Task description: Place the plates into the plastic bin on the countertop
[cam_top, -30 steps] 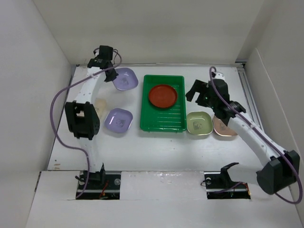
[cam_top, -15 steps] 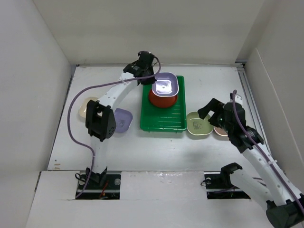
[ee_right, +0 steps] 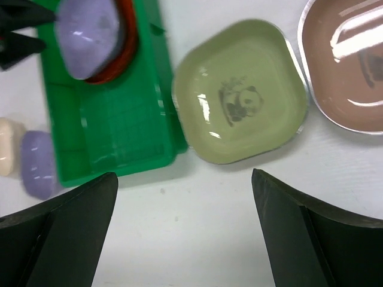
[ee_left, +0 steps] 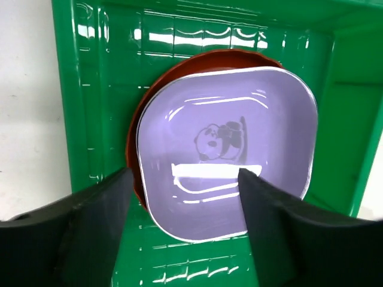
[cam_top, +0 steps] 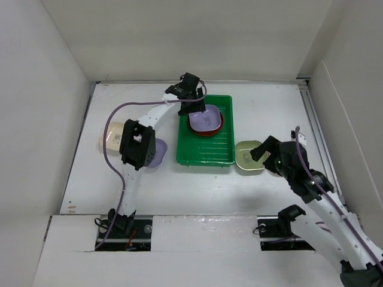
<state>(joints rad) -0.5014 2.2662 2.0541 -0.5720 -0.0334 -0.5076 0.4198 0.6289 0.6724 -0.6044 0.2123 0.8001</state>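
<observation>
The green plastic bin stands mid-countertop. In it a lavender plate lies on a round red plate. My left gripper hovers at the bin's far end, open. In the left wrist view its fingers straddle the near edge of that lavender plate, which rests on the red plate. My right gripper stands open above the right part of the light green plate. The tan-pink plate lies to its right. A second lavender plate and a cream plate sit left of the bin.
White wall panels enclose the countertop at the back and both sides. My left arm's elbow hangs over the second lavender plate. The near half of the bin floor holds nothing.
My left arm swung from the back left with a lavender plate, laid it on the red plate in the bin, and its jaws opened. My right arm drew back toward the near edge.
</observation>
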